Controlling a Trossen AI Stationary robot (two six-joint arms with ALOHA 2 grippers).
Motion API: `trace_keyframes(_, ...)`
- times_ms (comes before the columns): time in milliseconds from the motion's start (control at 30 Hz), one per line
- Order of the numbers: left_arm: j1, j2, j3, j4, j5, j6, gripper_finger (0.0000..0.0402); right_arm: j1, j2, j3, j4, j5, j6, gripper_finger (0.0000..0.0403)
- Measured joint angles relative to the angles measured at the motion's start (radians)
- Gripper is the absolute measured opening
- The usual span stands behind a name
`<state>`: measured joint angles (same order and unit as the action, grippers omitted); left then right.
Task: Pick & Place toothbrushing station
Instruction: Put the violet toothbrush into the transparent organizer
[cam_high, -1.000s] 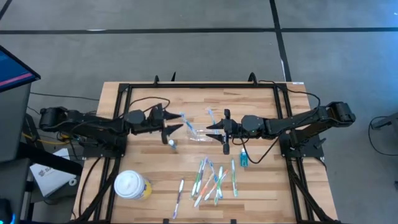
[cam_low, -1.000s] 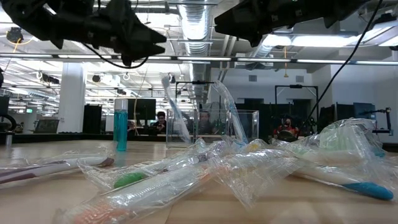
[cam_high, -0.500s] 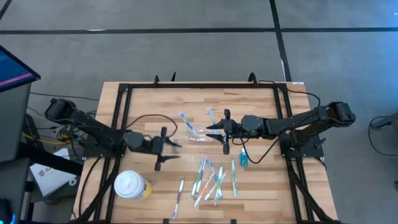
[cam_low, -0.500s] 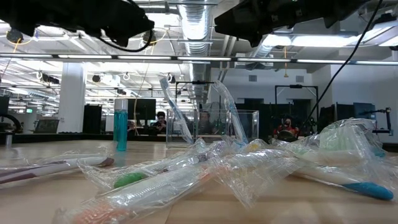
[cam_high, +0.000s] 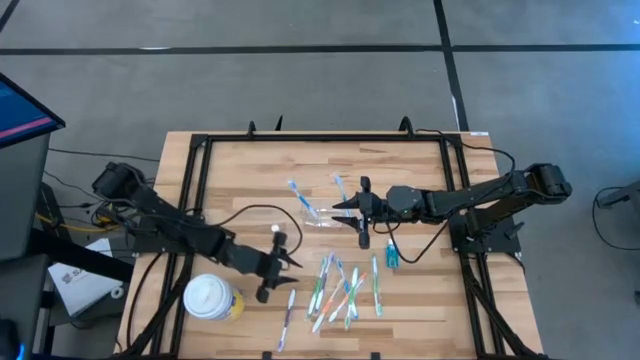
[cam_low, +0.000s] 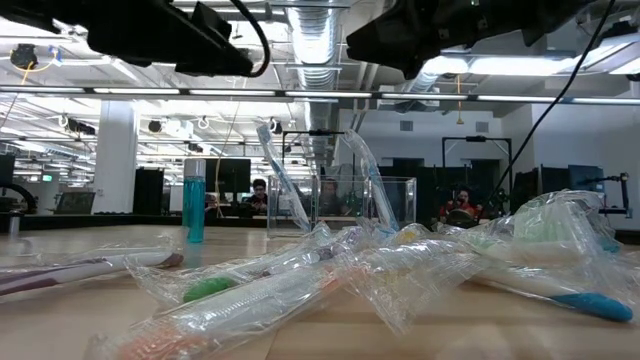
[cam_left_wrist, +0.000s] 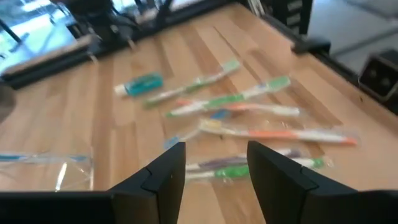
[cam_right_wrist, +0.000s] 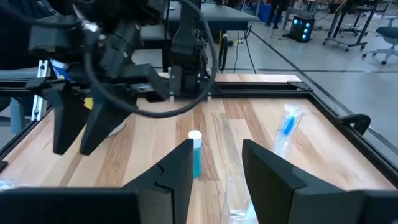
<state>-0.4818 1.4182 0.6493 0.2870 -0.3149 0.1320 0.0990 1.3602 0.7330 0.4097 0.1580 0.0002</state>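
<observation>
The clear oblong holder (cam_high: 320, 214) stands on the table's middle; it also shows in the low view (cam_low: 345, 205). Two wrapped toothbrushes (cam_high: 300, 197) (cam_high: 340, 186) lean in it, heads up. My right gripper (cam_high: 346, 213) is open and empty, right next to the holder's right side and pointing at it. My left gripper (cam_high: 284, 264) is open and empty above the table, near side of the holder, between the white-lidded yellow cup (cam_high: 211, 298) and the pile of wrapped toothbrushes (cam_high: 336, 290). In the left wrist view the pile (cam_left_wrist: 249, 115) lies ahead of the open fingers.
A small blue tube with a white cap (cam_high: 275, 232) stands left of the holder and shows in the right wrist view (cam_right_wrist: 195, 152). A teal tube (cam_high: 391, 257) lies right of the pile. One loose toothbrush (cam_high: 287, 315) lies near the front edge. A black frame (cam_high: 200, 150) borders the table.
My left gripper has drawn away from the holder's left side toward the table's near edge and a little right, and stands by the toothbrush pile. It has stayed open and empty.
</observation>
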Motion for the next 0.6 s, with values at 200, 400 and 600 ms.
trace_keyframes(200, -0.034, 0.065, 0.132, -0.184, 0.0, 0.003, 0.0156, 0.0, 0.0, 0.0, -0.015, 0.0, 0.0, 0.0129)
trace_keyframes(400, -0.066, 0.154, 0.258, -0.316, 0.028, 0.074, 0.0152, 0.0, 0.0, 0.0, -0.017, 0.0, 0.0, 0.0128)
trace_keyframes(600, -0.074, 0.265, 0.358, -0.387, 0.081, 0.173, 0.0151, 0.0, 0.0, 0.0, -0.022, 0.0, 0.0, 0.0128)
